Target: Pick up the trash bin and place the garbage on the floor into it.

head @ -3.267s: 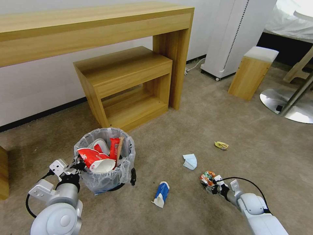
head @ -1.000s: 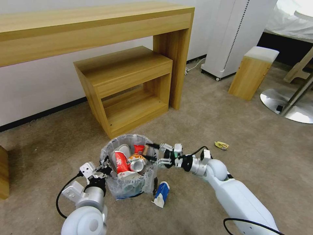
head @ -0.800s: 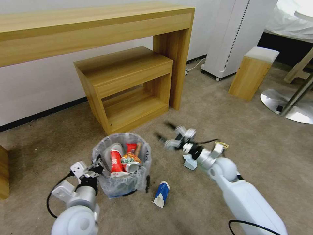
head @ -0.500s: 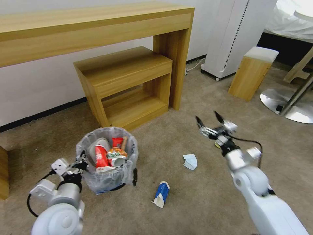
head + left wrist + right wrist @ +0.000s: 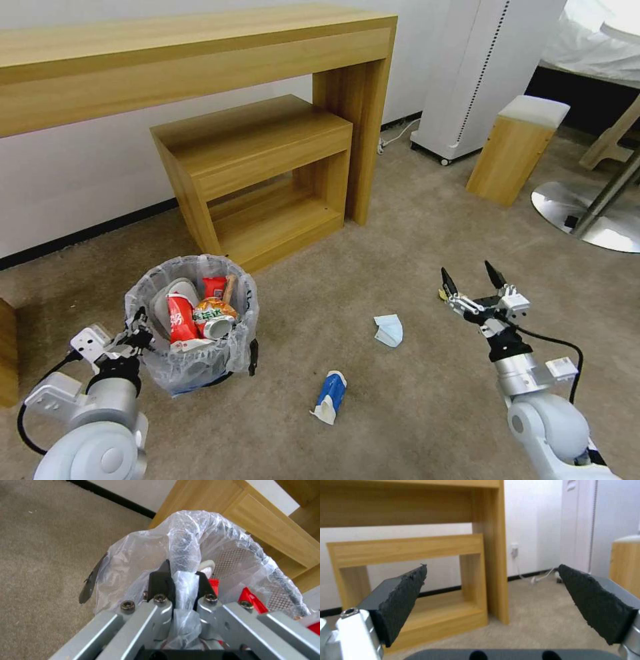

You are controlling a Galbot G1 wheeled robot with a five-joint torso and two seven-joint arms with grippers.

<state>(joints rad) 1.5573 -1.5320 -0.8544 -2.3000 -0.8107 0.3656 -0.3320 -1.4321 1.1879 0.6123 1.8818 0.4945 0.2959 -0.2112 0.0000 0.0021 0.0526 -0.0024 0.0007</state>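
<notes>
Pinching the bag-lined rim of the small round black trash bin [image 5: 191, 319] in the left gripper [image 5: 181, 580] kept it lifted for loading; spread wide and empty, right gripper [image 5: 475, 285] hovered above beige carpet [image 5: 400, 253] litter.

Long light-wood desk [image 5: 200, 60] against the white wall, with a smaller open wooden shelf unit [image 5: 257, 177] tucked under it. Off to the side there's a white-topped wooden stool [image 5: 517, 147] and a shiny round metal table base [image 5: 587, 223].

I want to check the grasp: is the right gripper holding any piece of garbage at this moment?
No, the right gripper is open with nothing between its fingers, raised above the floor.
</notes>
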